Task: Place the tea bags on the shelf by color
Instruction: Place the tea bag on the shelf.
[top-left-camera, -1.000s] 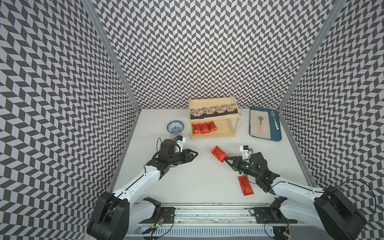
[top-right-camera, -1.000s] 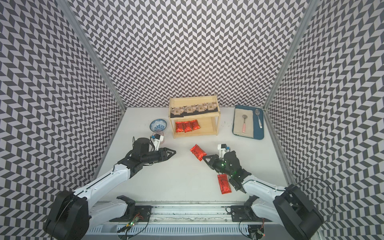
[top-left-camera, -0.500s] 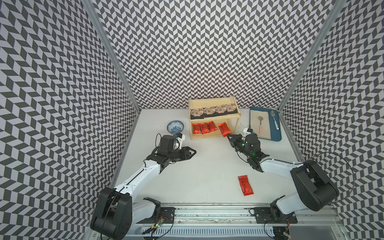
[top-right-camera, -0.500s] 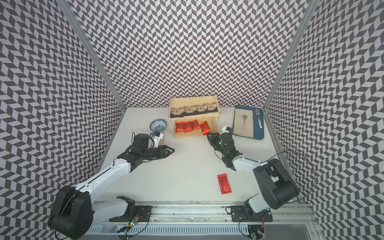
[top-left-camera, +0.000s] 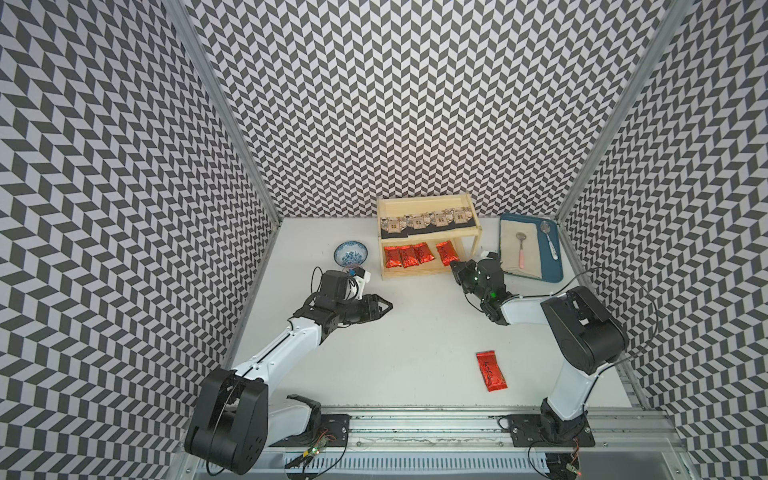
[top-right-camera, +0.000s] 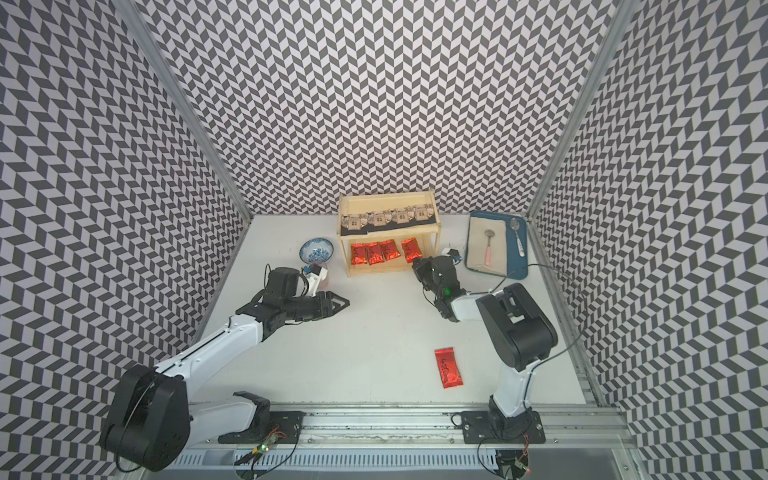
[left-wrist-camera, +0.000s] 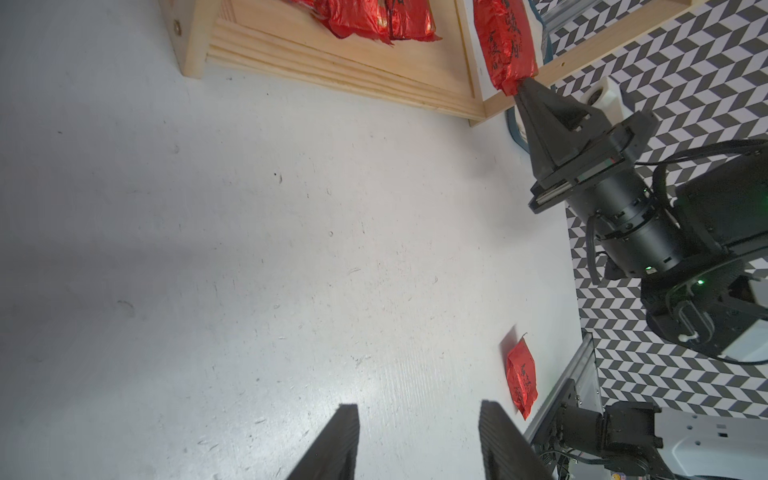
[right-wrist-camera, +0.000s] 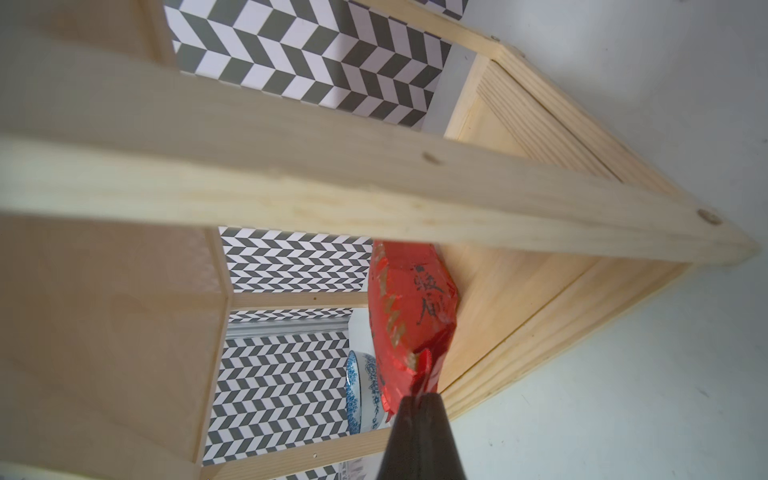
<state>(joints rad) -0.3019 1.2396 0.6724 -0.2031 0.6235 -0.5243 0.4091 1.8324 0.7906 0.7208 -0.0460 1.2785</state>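
The right gripper (right-wrist-camera: 419, 399) has its jaws clamped together on the crimped end of a red tea bag (right-wrist-camera: 409, 307). The rest of the pouch reaches ahead of the fingertips into the lower tier of the pale wooden shelf (right-wrist-camera: 291, 178). Whether the pouch rests on the board cannot be told.

In both top views, three red tea bags (top-left-camera: 408, 255) lie side by side on that tier, just beyond the held one and to the left of the right gripper's jaws. Four black tea bags (top-left-camera: 428, 219) line the upper tier above them.

The left gripper (left-wrist-camera: 415, 409) hovers over the table with its jaws apart and nothing between them, pointing across at the right arm. A loose red tea bag (left-wrist-camera: 521, 376) lies flat on the table well ahead of those open jaws and behind the right gripper, near the front rail.

The white table (top-left-camera: 415, 332) is scuffed. A blue-patterned bowl (top-left-camera: 351, 253) stands beside the shelf, near the left wrist. A blue tray (top-left-camera: 550, 257) with two spoons (top-left-camera: 521, 253) sits just past the right gripper. Black-and-white chevron walls (top-left-camera: 374, 104) enclose the table on three sides.
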